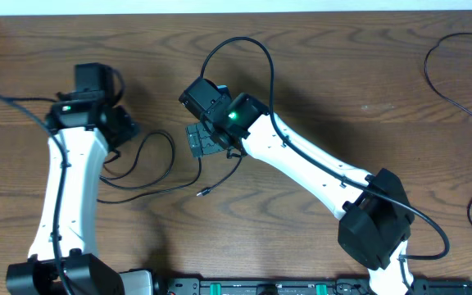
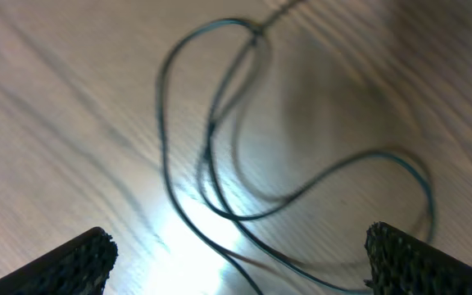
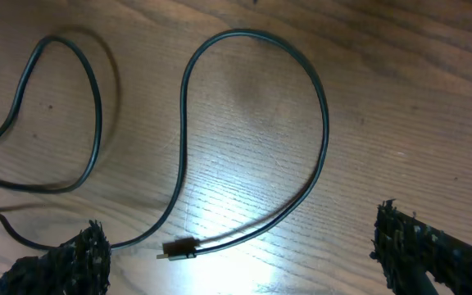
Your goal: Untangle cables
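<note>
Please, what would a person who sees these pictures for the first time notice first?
First, thin black cables lying in loose loops on the brown wooden table, between the white left arm and the white right arm. One small dark plug lies on the table under the open right gripper. Another thin black cable curls far off at the table's right edge.

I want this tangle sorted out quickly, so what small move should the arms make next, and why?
Probably lower the right pincer, which hovers open, onto the black cable beside its plug and close. That end lies free on the table right under it, while the open left pincer looks down on crossing loops, so drawing out the free end seems the easiest start.
</note>
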You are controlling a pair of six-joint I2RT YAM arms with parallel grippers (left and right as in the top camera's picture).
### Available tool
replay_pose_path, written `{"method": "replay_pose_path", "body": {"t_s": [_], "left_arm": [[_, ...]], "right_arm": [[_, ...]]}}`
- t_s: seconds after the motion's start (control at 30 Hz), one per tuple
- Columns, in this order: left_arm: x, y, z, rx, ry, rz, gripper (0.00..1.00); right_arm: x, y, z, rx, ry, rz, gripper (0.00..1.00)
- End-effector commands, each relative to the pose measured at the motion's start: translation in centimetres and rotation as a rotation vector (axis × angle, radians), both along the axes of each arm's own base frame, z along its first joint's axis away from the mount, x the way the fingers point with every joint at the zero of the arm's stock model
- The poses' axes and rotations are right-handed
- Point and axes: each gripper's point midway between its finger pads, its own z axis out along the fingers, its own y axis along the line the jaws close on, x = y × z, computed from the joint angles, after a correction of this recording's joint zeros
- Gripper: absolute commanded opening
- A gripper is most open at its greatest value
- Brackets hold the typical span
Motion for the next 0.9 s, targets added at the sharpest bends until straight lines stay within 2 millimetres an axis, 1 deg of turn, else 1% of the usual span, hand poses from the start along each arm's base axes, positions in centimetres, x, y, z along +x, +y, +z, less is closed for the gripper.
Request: {"method": "replay_pose_path", "body": {"t_s": [0.0,0.13,0.3,0.4,0.5,0.63,0.87], "left_arm": [[-1.1,2.5,-0.2,0.025,0.018,0.087,0.98],[-2.0,4.3,-0.3,0.024,0.022,0.149,0.98],[-3.0,6.2,-0.4,0.023,0.023,0.217,0.98],[-3.7,7.3,-0.4,0.022,0.023,0.257,0.98],[-4.4,8.4,-0.3,0.022,0.021,0.299,0.98],[-5.2,9.4,-0.4,0.019,0.018,0.346,0.98],[-5.3,9.7,-0.4,0.017,0.018,0.355,0.98]], "right_arm": [[-0.2,-0.1,-0.6,-0.016,0.001,-0.026,0.99],[-0.9,0.2,-1.1,-0.031,0.007,-0.002,0.99],[-2.1,1.1,-2.5,-0.087,-0.031,0.207,0.99],[-3.4,2.0,-3.9,-0.110,-0.048,0.397,0.99],[-5.3,3.5,-5.1,-0.092,-0.052,0.613,0.99],[-7.0,5.3,-6.1,-0.080,-0.108,0.816,0.99],[-10.0,8.7,-7.0,-0.103,-0.318,1.279,0.99]]}}
